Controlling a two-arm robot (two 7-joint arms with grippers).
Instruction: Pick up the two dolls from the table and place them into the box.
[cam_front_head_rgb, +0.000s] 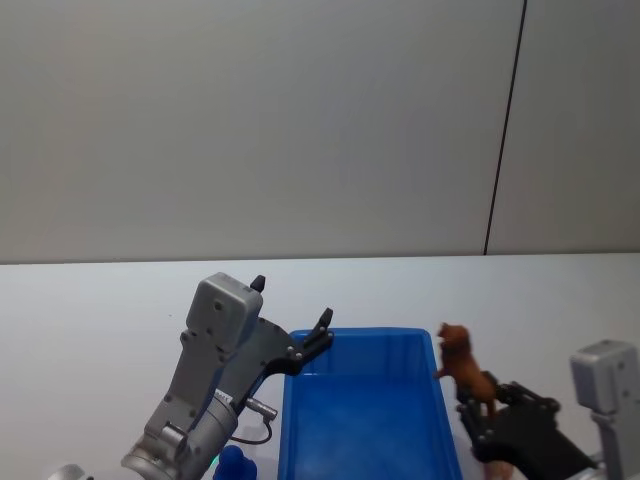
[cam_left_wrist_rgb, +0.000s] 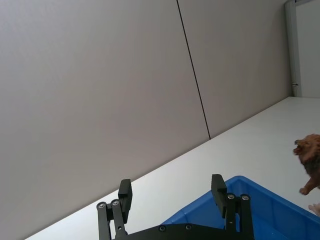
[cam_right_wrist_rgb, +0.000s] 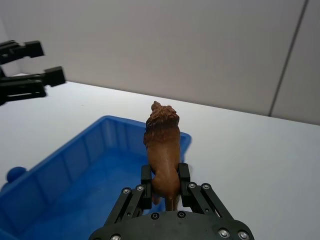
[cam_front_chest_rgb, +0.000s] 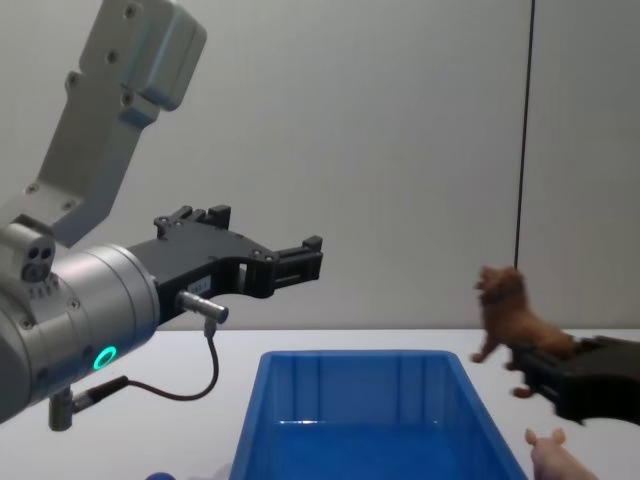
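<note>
We are gripping the brown doll (cam_right_wrist_rgb: 161, 145) with our right gripper (cam_right_wrist_rgb: 164, 176), its jaws closed on the hindquarters by the hind legs. The doll is standing upright between them, head up. It is hanging in the air just outside the right wall of the box (cam_front_head_rgb: 372, 334), level with the rim or a little above it, so it is not yet over the opening.

We are judging this doll to be light and fairly stiff. Its rough coat is giving the pads something to bite on, and the narrow body is a sound place to pinch. The legs and mane look too thin or uneven for a steady hold.

Our left gripper (cam_left_wrist_rgb: 171, 188) is hovering above the box's far left corner, jaws spread wide with nothing between them.

The pink doll (cam_front_chest_rgb: 552, 447) is sitting low, just right of the box. It is looking smoother and rounder to us, so likelier to slip. We are thinking a squeeze across its middle, not the ears, will suit it best.
</note>
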